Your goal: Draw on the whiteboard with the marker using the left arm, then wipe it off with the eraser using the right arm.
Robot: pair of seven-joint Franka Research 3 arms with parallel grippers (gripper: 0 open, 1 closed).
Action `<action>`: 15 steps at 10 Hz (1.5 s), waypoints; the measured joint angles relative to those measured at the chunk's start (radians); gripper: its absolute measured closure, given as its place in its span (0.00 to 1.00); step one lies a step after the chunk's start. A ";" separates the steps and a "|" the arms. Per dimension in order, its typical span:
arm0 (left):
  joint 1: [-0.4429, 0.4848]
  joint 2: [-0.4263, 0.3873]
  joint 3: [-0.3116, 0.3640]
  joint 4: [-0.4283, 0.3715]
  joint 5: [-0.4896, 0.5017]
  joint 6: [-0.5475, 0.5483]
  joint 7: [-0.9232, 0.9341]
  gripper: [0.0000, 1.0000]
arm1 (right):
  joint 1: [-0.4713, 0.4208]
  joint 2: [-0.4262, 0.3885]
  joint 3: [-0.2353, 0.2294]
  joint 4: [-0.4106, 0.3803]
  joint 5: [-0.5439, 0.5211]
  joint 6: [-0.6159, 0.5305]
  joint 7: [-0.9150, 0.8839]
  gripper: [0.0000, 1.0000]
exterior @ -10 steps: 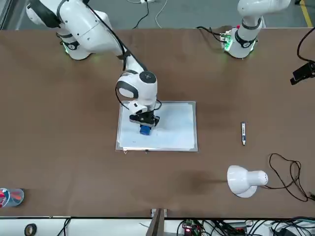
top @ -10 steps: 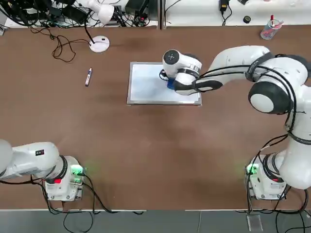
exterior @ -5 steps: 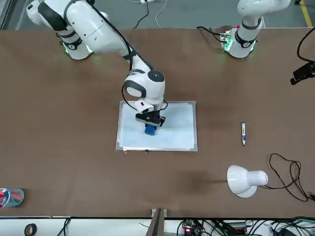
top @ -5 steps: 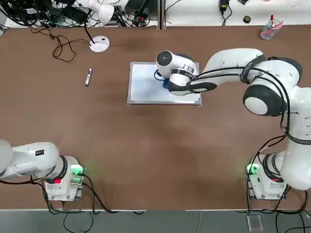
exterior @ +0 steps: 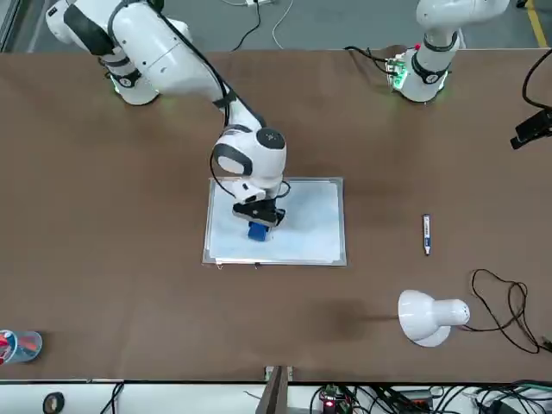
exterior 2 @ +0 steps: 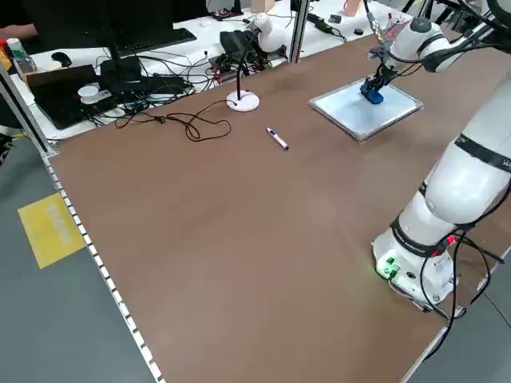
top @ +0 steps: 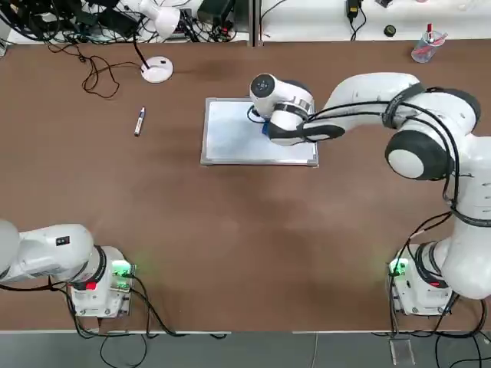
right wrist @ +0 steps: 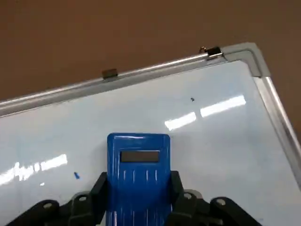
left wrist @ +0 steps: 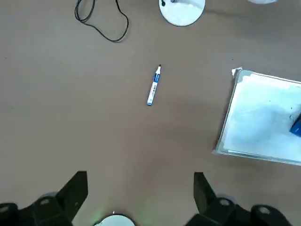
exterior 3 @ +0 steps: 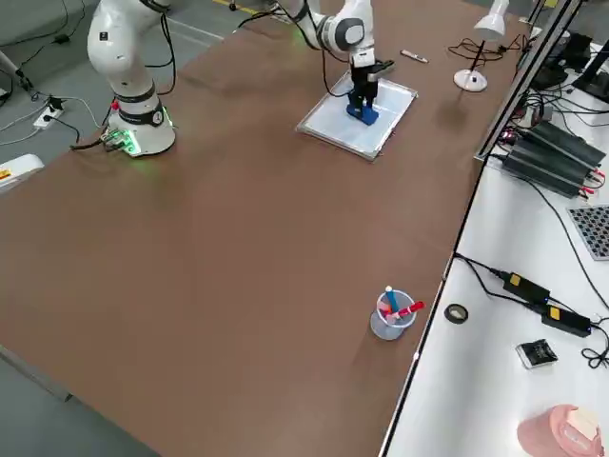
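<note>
Sitting at the table's near side, 12 being straight away from the robot: left arm (top: 65, 253) base at 8 o'clock, links running off toward 9. Left gripper (left wrist: 141, 193) open, nothing between the fingers, outside the top view. Right arm (top: 433, 146) base at 4, reaching out over the whiteboard (top: 230, 149), which lies flat just off 12. Right gripper (right wrist: 139, 188) closed on the blue eraser (right wrist: 139, 162), held near mid-board; can't tell if the eraser touches the surface. Small blue mark (right wrist: 76, 175) and a dark speck (right wrist: 192, 99) on the board. Marker (top: 140, 121) lying loose on the brown table (top: 230, 245) at 10, well apart from the board, pointing roughly 1 to 7. Farther: white desk lamp (exterior: 427, 317) near 11, cable loops (exterior: 509, 315) toward 10 beside it. Clear cup of pens (exterior 3: 392, 319) upright at the far edge, between 1 and 2.
</note>
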 joint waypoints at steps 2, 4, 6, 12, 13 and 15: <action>0.001 0.000 0.000 0.000 0.000 0.000 0.000 0.00 | -0.057 -0.030 0.049 0.001 0.049 -0.059 -0.071 0.44; 0.001 0.000 0.000 -0.001 0.000 0.000 0.000 0.00 | -0.091 -0.080 0.076 -0.002 0.100 -0.121 -0.145 0.44; 0.001 0.000 -0.001 -0.002 0.000 0.000 0.000 0.00 | -0.100 -0.118 0.083 -0.033 0.114 -0.137 -0.168 0.44; 0.001 0.000 -0.002 -0.004 0.000 0.000 0.000 0.00 | -0.115 -0.117 0.075 -0.187 0.059 -0.028 -0.166 0.44; 0.001 0.000 -0.002 -0.004 0.000 0.000 0.000 0.00 | -0.119 -0.117 0.074 -0.189 0.052 -0.026 -0.166 0.44; 0.001 0.000 -0.002 -0.005 0.000 0.000 0.000 0.00 | -0.124 -0.117 0.074 -0.187 0.046 -0.020 -0.166 0.44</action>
